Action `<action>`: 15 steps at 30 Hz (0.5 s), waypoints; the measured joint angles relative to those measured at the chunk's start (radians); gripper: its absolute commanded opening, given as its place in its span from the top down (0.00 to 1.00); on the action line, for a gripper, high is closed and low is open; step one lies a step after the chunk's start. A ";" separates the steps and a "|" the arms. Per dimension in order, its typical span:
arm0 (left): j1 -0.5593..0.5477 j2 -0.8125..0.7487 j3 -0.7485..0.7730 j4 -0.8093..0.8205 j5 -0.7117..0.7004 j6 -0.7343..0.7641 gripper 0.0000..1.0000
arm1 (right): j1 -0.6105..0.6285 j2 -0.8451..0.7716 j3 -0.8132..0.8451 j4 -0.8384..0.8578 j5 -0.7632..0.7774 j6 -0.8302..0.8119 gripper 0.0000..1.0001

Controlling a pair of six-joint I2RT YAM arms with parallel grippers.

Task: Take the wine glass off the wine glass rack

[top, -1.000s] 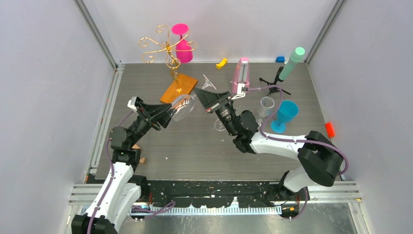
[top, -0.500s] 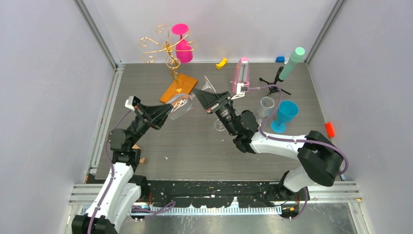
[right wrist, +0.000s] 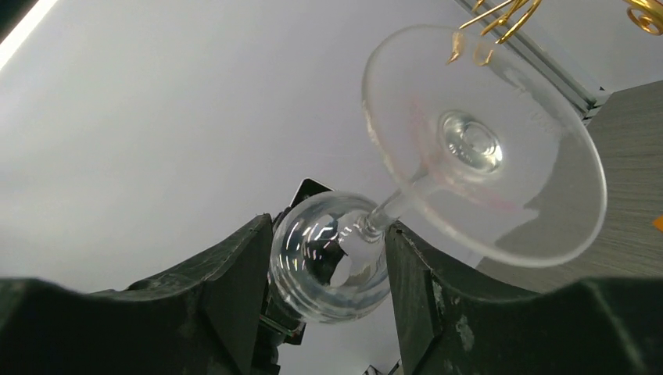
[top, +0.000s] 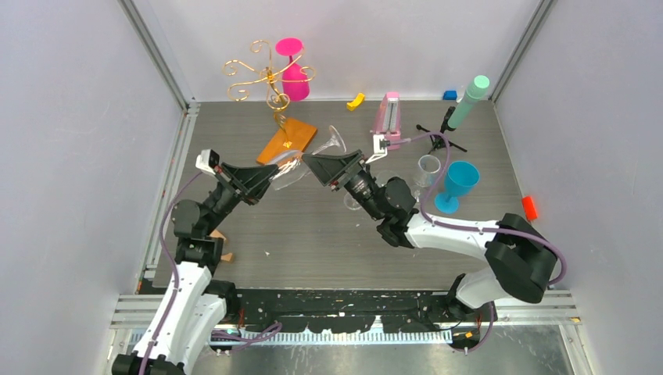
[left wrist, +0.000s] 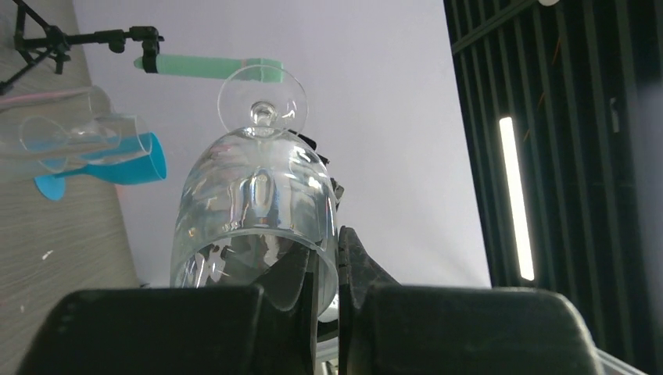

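Since the glass (left wrist: 254,203) is light, slick and brittle, I'd favour its stem: left gripper (left wrist: 328,251) pinches the rim, right gripper (right wrist: 328,234) gapes astride, rack (top: 270,78) at eleven o'clock.

Wine glass (top: 291,168) clear, colourless. Wine glass rack (top: 266,78) gold wire, flat orange base. Goblet (top: 293,74) behind it hot pink. Table (top: 313,234) grey, fine wood-grain streaks. Second goblet (top: 456,183) turquoise, tube (top: 469,101) mint green, curved piece (top: 356,101) yellow, block (top: 530,207) red. Left gripper (left wrist: 327,258) and right gripper (right wrist: 328,258) black. Cables (top: 166,234) purple.
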 measured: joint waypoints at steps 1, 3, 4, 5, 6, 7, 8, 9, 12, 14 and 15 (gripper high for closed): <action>-0.001 -0.001 0.018 -0.026 0.000 0.026 1.00 | 0.000 -0.011 -0.005 -0.004 -0.005 0.000 0.38; -0.002 -0.001 0.066 -0.095 -0.001 0.090 1.00 | 0.001 -0.040 -0.018 -0.021 -0.012 -0.001 0.37; -0.002 0.000 0.088 -0.134 -0.003 0.122 1.00 | 0.002 -0.049 -0.021 -0.023 -0.013 -0.001 0.36; -0.002 0.002 0.122 -0.196 -0.005 0.170 1.00 | 0.004 -0.066 -0.025 -0.037 -0.014 -0.002 0.36; -0.002 0.005 0.158 -0.261 -0.007 0.219 1.00 | 0.005 -0.086 -0.030 -0.057 -0.014 -0.004 0.36; -0.002 0.009 0.190 -0.317 -0.009 0.262 1.00 | 0.006 -0.106 -0.034 -0.076 -0.013 -0.008 0.36; -0.002 0.013 0.245 -0.418 -0.017 0.332 1.00 | 0.006 -0.128 -0.038 -0.096 -0.012 -0.014 0.36; -0.002 0.015 0.278 -0.477 -0.024 0.378 1.00 | 0.006 -0.153 -0.044 -0.120 -0.010 -0.020 0.36; -0.002 0.033 0.417 -0.717 -0.058 0.557 1.00 | 0.006 -0.232 -0.060 -0.200 0.004 -0.045 0.38; -0.002 0.068 0.505 -0.842 -0.065 0.666 1.00 | 0.006 -0.276 -0.066 -0.252 0.021 -0.063 0.39; -0.001 0.096 0.553 -0.907 -0.061 0.723 1.00 | 0.006 -0.300 -0.071 -0.282 0.033 -0.072 0.40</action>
